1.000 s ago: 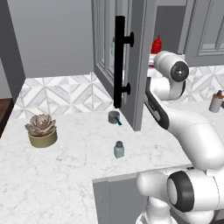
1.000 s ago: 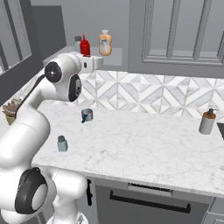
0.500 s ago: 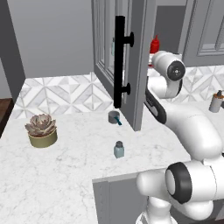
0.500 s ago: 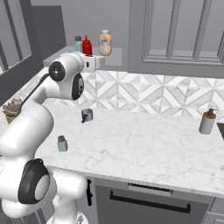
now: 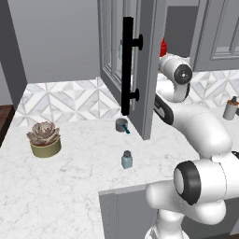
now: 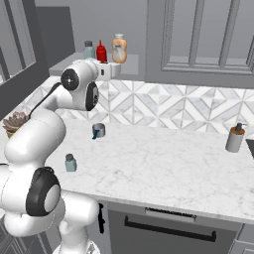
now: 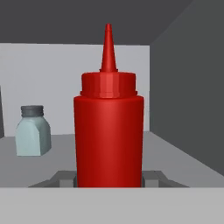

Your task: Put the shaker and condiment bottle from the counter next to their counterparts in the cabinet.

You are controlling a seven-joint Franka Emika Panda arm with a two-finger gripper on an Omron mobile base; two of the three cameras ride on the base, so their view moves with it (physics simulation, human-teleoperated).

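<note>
My gripper [image 7: 108, 177] is shut on the red condiment bottle [image 7: 108, 131], which stands upright between the fingertips [image 7: 65, 177] inside the open grey cabinet [image 5: 149, 70]. From the right base view, the condiment bottle [image 6: 101, 51] is over the cabinet shelf just above my hand. In the left base view its red top [image 5: 163, 46] peeks past the door edge. A blue-grey shaker [image 7: 33, 131] stands on the shelf to the bottle's left [image 6: 89, 48]. The other shaker [image 5: 126, 159] stays on the marble counter [image 5: 70, 172], far below the gripper [image 6: 70, 162].
The cabinet door with its black bar handle [image 5: 127, 65] hangs open over the counter. An orange bottle [image 6: 119, 48] stands on the shelf's right. A grey cup with a blue handle [image 6: 98, 130], a potted succulent [image 5: 44, 138] and a brown-topped bottle [image 6: 234, 137] are on the counter.
My arm has pushed the red bottle a little deeper into the cabinet, toward the shelf's shaker. The shaker on the counter has not moved.
</note>
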